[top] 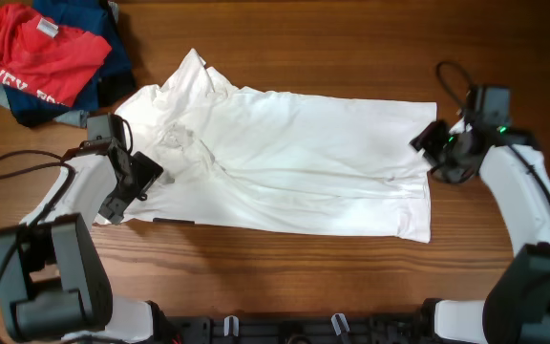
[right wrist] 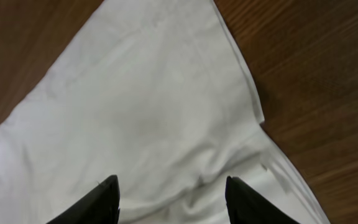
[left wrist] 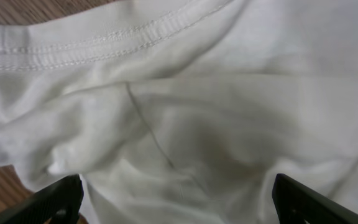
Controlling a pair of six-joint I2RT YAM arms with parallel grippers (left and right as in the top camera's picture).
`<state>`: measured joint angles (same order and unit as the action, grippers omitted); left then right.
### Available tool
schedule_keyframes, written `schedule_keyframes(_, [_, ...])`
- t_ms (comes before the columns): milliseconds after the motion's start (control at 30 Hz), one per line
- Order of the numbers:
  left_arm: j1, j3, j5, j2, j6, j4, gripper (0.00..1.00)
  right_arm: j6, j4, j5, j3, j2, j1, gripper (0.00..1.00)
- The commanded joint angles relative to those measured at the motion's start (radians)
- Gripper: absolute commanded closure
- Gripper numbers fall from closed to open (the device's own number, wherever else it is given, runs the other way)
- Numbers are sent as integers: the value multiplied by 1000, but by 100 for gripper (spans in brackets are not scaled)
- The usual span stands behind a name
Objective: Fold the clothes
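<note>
One white shirt [top: 294,162] lies spread across the middle of the bench [top: 351,48], wrinkled, with its collar end toward the left and its hem toward the right. Two grippers work at it. The left gripper [top: 137,182] hangs over the shirt's left end with its jaws spread wide and nothing between them but the fabric below (its wrist view shows only a stitched seam and creases). The right gripper [top: 432,145] is at the hem's far corner, its jaws partly apart over the cloth, with no fabric visibly pinched. One red printed T-shirt [top: 36,57] lies on a heap of navy garments [top: 103,29] in the far left corner, just beside the shirt's shoulder. One black cable [top: 17,162] loops beside the left arm. Bare wood runs along the far side, the near side and beyond the hem on the right.
</note>
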<state>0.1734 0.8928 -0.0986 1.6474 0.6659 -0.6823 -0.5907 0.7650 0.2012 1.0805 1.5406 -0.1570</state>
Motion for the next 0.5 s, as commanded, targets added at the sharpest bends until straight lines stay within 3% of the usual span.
schedule_keyframes(0, [-8,61,70,-175,-92,-23,2,164,94,79,121,-97,15,47])
schedule_keyframes(167, [-90,60,154,-330,-98,-88,8,194,273,114,71,-117,85,68])
schedule_keyframes(367, [-242,60,224,-261,-123,-97,16,87,155,113,-157,-91,198,87])
schedule_keyframes(400, [-263,60,249,-230,-142,-97,19,47,124,113,-201,-85,207,91])
schedule_keyframes(467, [-286,60,283,-184,-147,-101,35,14,92,110,-253,-77,209,96])
